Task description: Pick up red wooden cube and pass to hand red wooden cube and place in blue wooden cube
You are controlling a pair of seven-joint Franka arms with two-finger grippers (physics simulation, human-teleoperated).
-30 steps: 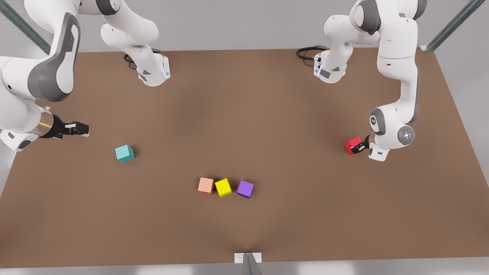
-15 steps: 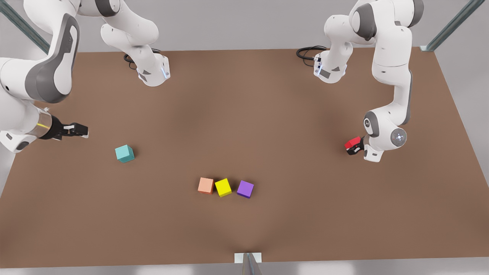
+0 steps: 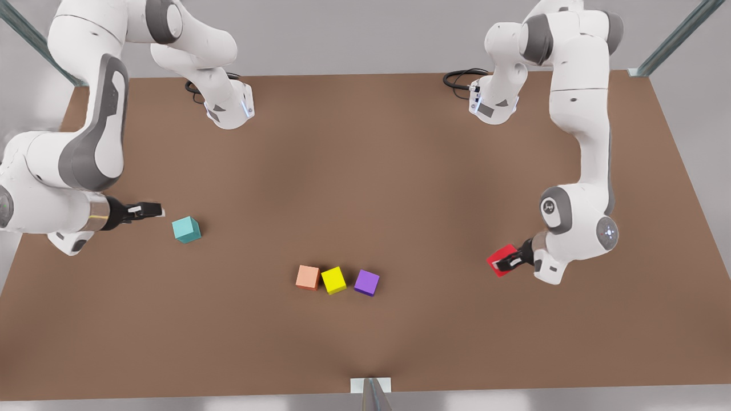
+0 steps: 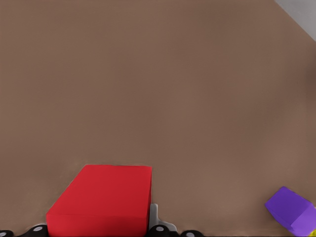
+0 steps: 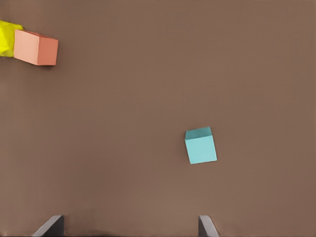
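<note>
The red wooden cube point(image 3: 502, 258) hangs just above the table at the front view's right, with my left gripper point(image 3: 507, 262) shut on it. In the left wrist view the red wooden cube point(image 4: 101, 201) sits between the fingertips point(image 4: 157, 226). The blue wooden cube point(image 3: 186, 229), teal in colour, rests on the table at the front view's left. My right gripper point(image 3: 149, 211) hovers open just beside it, toward the table's edge. In the right wrist view the blue wooden cube point(image 5: 201, 145) lies ahead of the spread fingers point(image 5: 206, 225).
A salmon-orange cube point(image 3: 308, 277), a yellow cube point(image 3: 333, 280) and a purple cube point(image 3: 366, 282) stand in a row near the table's front middle. Both arm bases point(image 3: 228, 108) stand at the back. The brown table point(image 3: 365, 171) lies between the two grippers.
My left gripper carried the red cube toward the front and the front view's left. My right gripper moved closer to the teal cube.
</note>
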